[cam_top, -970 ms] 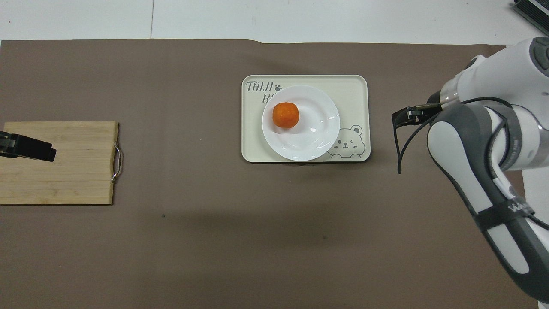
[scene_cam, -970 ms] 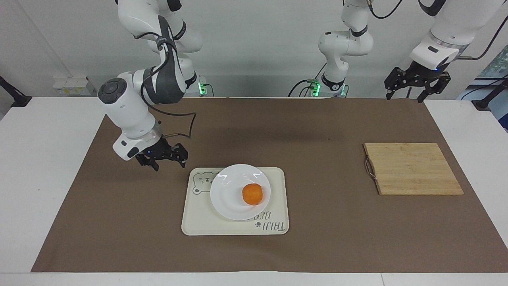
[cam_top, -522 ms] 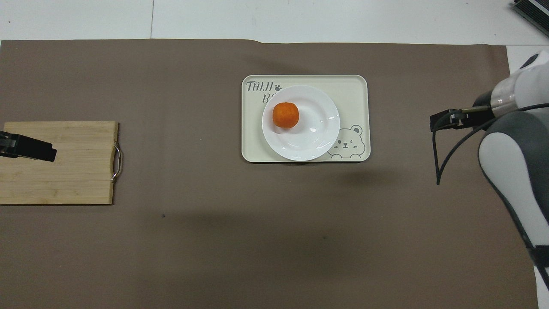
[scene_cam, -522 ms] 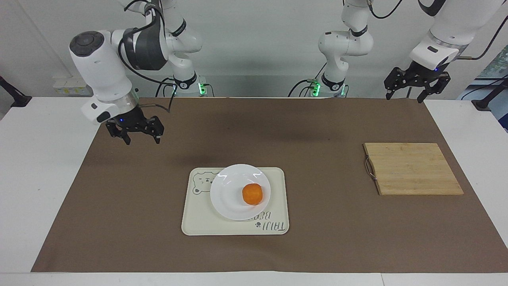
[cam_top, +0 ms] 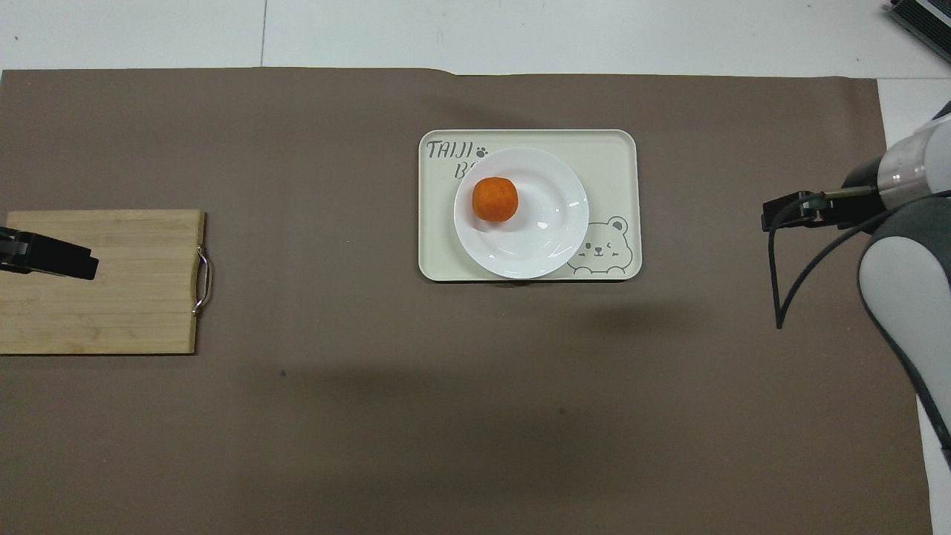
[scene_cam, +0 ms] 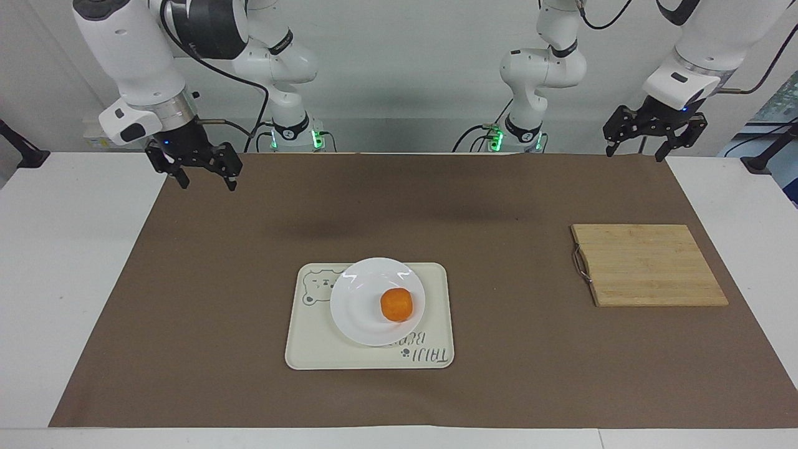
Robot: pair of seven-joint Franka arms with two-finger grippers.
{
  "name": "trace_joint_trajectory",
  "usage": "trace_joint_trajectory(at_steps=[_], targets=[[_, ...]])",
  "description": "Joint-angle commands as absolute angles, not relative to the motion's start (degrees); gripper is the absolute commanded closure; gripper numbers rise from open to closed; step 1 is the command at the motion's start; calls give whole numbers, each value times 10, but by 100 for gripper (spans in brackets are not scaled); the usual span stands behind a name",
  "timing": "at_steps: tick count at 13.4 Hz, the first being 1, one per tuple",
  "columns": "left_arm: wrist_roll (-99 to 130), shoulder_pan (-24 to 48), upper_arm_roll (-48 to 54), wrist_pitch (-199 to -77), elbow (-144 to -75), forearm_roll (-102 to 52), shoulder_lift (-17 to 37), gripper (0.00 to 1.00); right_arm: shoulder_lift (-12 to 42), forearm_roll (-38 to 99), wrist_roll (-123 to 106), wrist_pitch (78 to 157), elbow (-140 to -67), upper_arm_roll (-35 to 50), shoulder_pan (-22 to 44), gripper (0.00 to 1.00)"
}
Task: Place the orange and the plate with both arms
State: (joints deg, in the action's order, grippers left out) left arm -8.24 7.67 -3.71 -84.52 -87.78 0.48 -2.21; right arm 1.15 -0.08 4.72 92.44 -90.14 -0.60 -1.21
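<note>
The orange [scene_cam: 396, 305] sits in the plate [scene_cam: 358, 308], toward the side of the well farther from the robots; the plate rests on the tray [scene_cam: 312, 352], overlapping the bear drawing at the tray's right-arm end; the tray lies mid-mat, well apart from the board [scene_cam: 648, 265] at the left arm's end.

The right gripper [scene_cam: 201, 169] hangs high over the mat's corner by its own base, fingers spread and holding nothing; the left gripper [scene_cam: 648, 142] hangs over the mat's edge at its own end, above the board in the overhead view, fingers likewise spread and empty; that arm waits.

By my reading, both placings are done: fruit on plate, plate on tray, 2 arms clear of the work; the step in hand looks like the retreat to rest.

The next move calls for little: each arm parked out of the way, with no sweep low across the tray; a knock to the plate's rim could roll the orange, which lies off-centre on a glossy, shallow surface.
</note>
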Motion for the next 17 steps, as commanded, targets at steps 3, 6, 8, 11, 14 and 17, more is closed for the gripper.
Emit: trace_joint_trajectory(at_steps=[3, 6, 8, 11, 14, 17], targets=[[-83, 76, -34, -846, -875, 11, -24, 0, -31, -4, 55, 875, -889, -37, -22, 0], [-78, 73, -34, -846, -875, 11, -24, 0, -49, -9, 50, 869, -902, -57, -21, 0], [-76, 74, -34, -846, -875, 11, -24, 0, -63, -10, 42, 869, -921, -57, -21, 0], [-76, 73, -34, -846, -875, 11, -24, 0, -76, -10, 40, 870, -951, -52, -12, 0], [-77, 73, -34, -847, -875, 11, -24, 0, -83, -10, 37, 869, -962, -47, -9, 0], [-81, 71, -34, -850, -875, 11, -24, 0, -86, -10, 27, 869, -968, -47, 3, 0]])
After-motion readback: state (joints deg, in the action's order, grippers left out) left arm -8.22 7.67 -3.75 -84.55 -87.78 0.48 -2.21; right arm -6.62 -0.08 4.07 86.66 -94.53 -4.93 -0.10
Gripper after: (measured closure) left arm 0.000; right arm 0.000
